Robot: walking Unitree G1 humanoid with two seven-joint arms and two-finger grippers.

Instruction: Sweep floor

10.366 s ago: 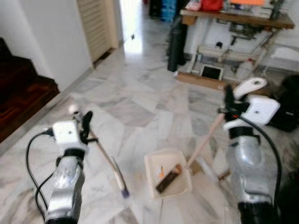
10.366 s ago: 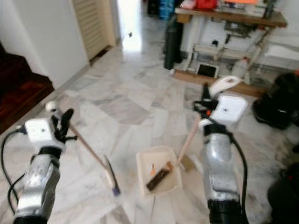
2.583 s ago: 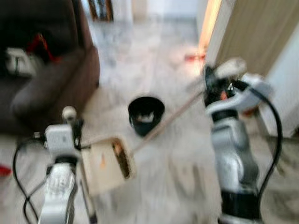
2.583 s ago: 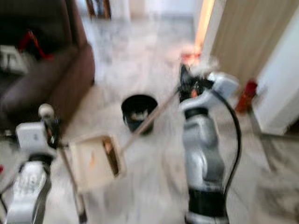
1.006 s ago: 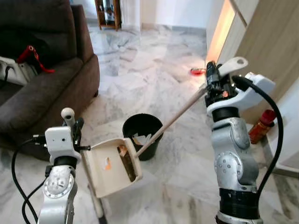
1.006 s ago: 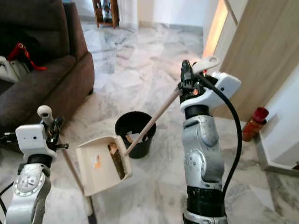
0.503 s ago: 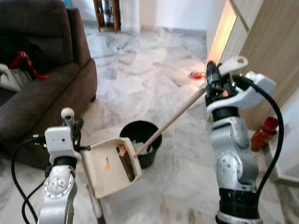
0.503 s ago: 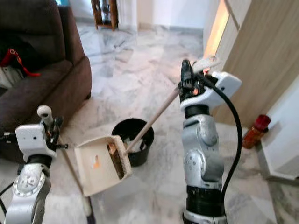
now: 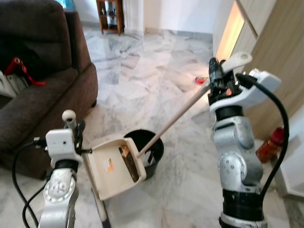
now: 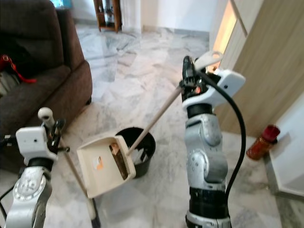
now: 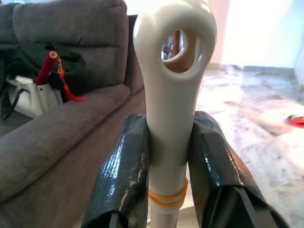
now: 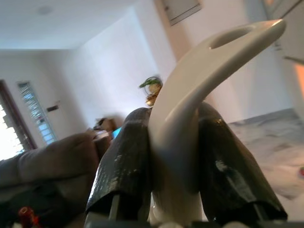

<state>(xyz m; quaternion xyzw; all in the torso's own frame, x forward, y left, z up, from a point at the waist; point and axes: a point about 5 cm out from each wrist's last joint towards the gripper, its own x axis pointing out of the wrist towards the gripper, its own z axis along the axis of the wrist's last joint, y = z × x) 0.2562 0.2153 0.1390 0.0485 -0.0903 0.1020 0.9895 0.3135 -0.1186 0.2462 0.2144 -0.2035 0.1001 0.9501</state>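
A dark sofa (image 9: 33, 99) fills the far left. My right gripper (image 12: 173, 156) pinches the dustpan (image 9: 114, 168) handle, holding the pan tilted beside the black bin (image 9: 151, 148). My left gripper (image 11: 168, 166) clamps the broom (image 11: 172, 95) handle.

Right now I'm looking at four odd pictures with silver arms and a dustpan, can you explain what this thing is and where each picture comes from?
It's a walking humanoid robot sweeping a floor. Two pictures come from cameras on its head, looking down; two from cameras on its wrists. The left gripper is shut on the broom handle. The right gripper is shut on the dustpan handle, holding the cream dustpan, with debris in it, beside a black bin on the marble floor. A dark sofa stands on the robot's left.
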